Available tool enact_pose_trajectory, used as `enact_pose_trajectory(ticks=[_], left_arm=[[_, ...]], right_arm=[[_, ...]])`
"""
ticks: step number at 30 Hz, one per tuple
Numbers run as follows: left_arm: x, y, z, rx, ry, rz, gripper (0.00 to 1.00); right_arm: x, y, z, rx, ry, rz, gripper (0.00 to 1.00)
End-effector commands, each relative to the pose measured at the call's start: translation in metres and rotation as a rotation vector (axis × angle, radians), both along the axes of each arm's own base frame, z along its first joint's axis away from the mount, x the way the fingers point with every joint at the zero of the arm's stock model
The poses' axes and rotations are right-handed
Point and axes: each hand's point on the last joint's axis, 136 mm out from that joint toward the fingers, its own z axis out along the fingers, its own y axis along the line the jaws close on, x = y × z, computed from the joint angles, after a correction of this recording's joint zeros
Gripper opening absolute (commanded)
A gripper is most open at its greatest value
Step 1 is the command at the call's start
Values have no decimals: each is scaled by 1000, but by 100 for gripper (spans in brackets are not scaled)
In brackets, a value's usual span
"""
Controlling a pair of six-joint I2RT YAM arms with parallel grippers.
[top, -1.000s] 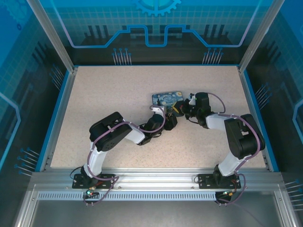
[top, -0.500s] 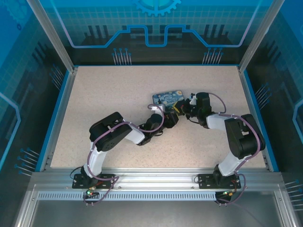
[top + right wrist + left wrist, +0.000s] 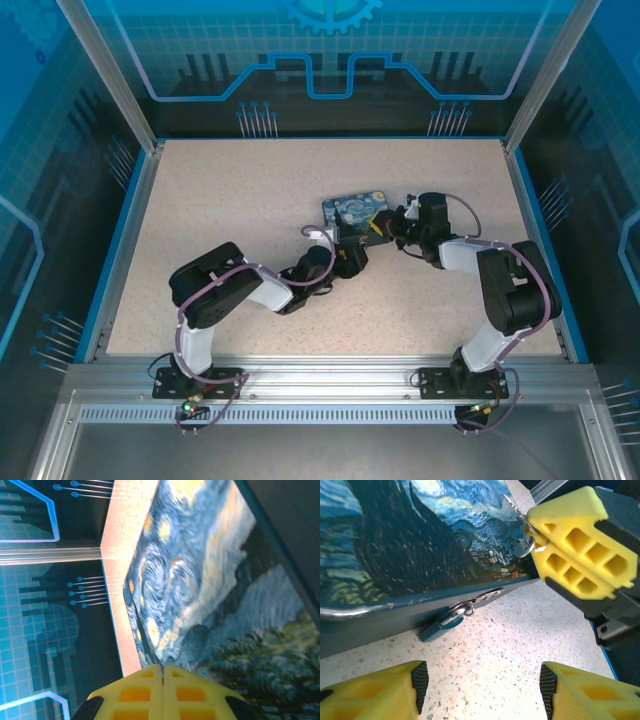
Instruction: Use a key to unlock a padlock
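Note:
The padlock [image 3: 438, 628], a small teal-grey body with a silver shackle, hangs from the hasp on the front wall of the Starry-Night box [image 3: 420, 540] and rests on the tabletop. My left gripper [image 3: 482, 680] stands open just in front of it, with bare table between the pads. My right gripper [image 3: 536, 542] is shut at the box's right corner, with the key [image 3: 519, 512] and its small ring at the fingertips. In the right wrist view the right gripper [image 3: 162, 669] is pressed shut over the box lid [image 3: 210, 590]. From above, the left gripper [image 3: 345, 258] and right gripper [image 3: 388, 225] flank the box [image 3: 352, 208].
The speckled table [image 3: 230, 200] is ringed by a blue rim, with frame posts at the corners. Purple cables loop along both arms. Open tabletop lies left of and behind the box.
My left arm has drawn back towards the near left and its jaws have spread wider, away from the padlock. The right gripper has barely shifted and stays shut.

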Motion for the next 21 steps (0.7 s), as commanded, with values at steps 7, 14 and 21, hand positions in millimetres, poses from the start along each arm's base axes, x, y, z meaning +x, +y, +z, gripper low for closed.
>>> enact_pose_trajectory(ticks=[7, 14, 21], left_arm=[[-1, 17, -7, 124, 6, -68, 69], [3, 1, -5, 178, -4, -161, 71], [10, -11, -8, 237, -15, -207, 72]], right_arm=[[35, -26, 24, -20, -63, -39, 0], [56, -39, 6, -16, -60, -42, 0], [57, -35, -17, 19, -37, -33, 0]])
